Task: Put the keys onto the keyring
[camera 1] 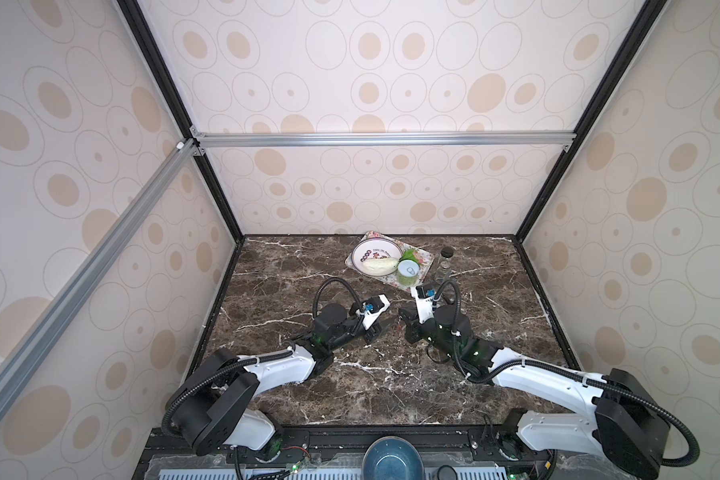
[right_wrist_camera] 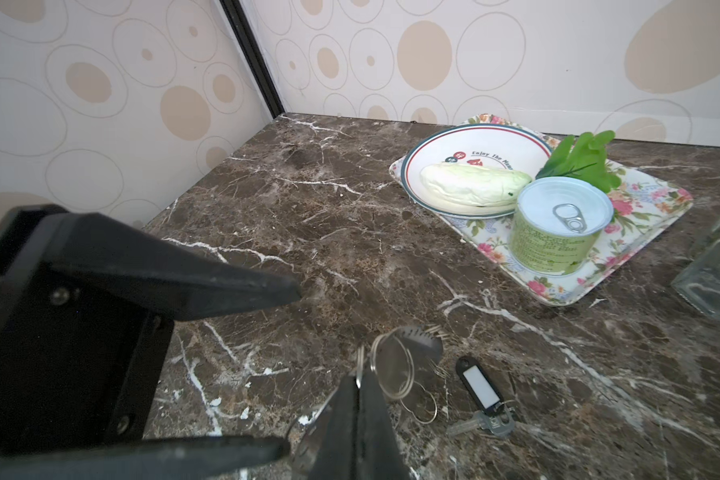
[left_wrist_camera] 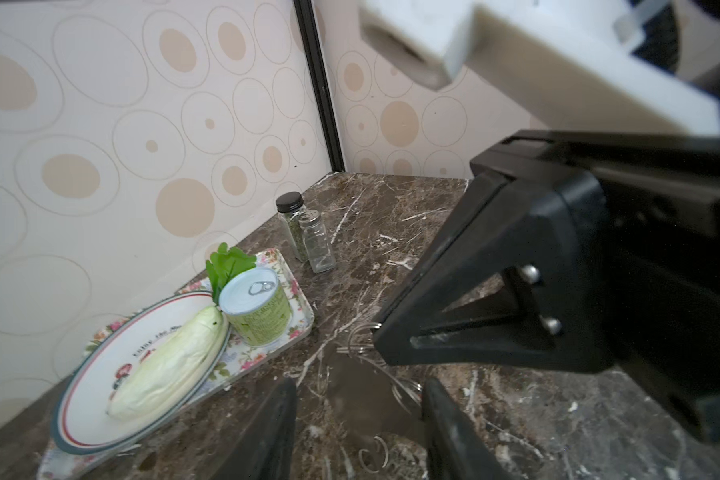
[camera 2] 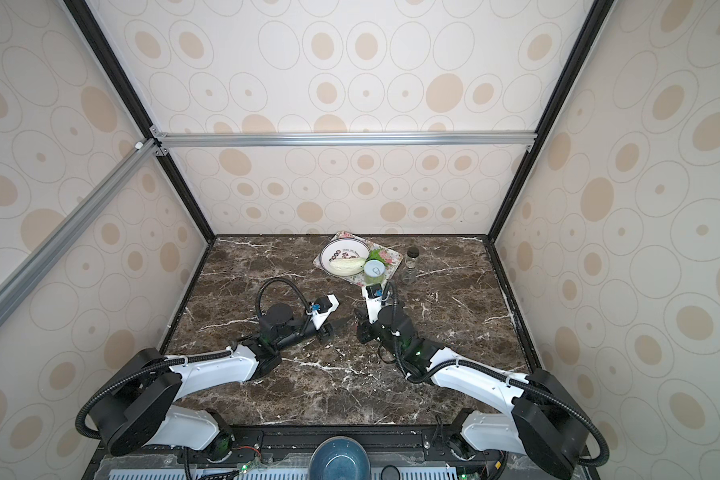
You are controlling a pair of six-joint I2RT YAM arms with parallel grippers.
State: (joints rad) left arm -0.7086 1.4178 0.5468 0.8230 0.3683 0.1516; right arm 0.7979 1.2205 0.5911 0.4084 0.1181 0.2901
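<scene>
One key is all we can make out, flat on the marble table. Its black tag runs lengthwise toward the floral tray, and the blade lies crosswise, pointing toward the right gripper. The other key we cannot find. Just beside the tag the keyring is blurred, its lower part hidden behind that gripper's fingers, which are pinched together on it. The left gripper faces it, fingers spread, holding nothing.
</scene>
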